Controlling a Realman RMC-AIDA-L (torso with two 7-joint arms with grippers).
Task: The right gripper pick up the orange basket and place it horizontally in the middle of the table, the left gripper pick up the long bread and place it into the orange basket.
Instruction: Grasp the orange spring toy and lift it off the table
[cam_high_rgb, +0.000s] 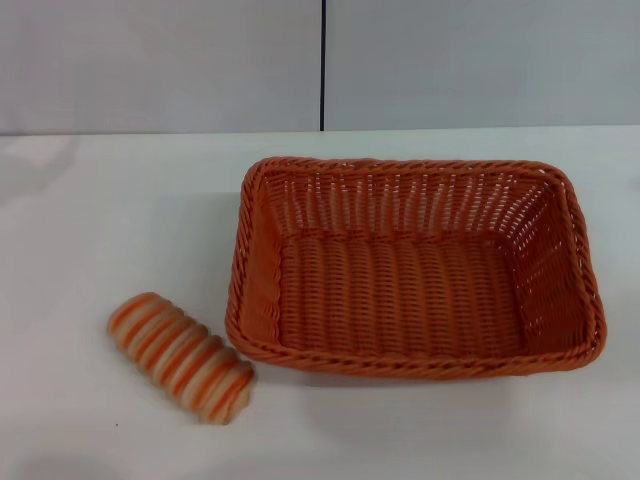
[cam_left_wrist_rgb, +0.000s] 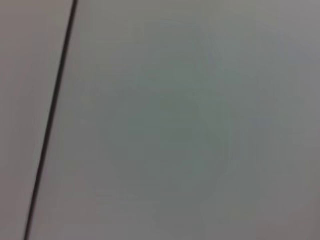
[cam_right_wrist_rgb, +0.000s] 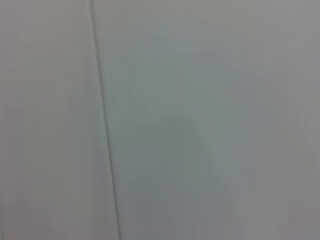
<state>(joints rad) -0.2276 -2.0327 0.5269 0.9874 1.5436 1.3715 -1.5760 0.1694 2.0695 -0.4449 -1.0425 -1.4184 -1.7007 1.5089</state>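
The orange basket (cam_high_rgb: 415, 268) sits upright on the white table (cam_high_rgb: 100, 220), its long side running left to right, a little right of the middle; nothing lies inside it. The long bread (cam_high_rgb: 181, 355), cream-tan with orange stripes, lies on the table just off the basket's near left corner, angled, not touching it. Neither gripper shows in the head view. Both wrist views show only a plain grey wall with a dark seam, and no fingers, basket or bread.
A grey wall panel with a vertical dark seam (cam_high_rgb: 323, 65) stands behind the table. Bare white tabletop lies left of the basket and along the front edge.
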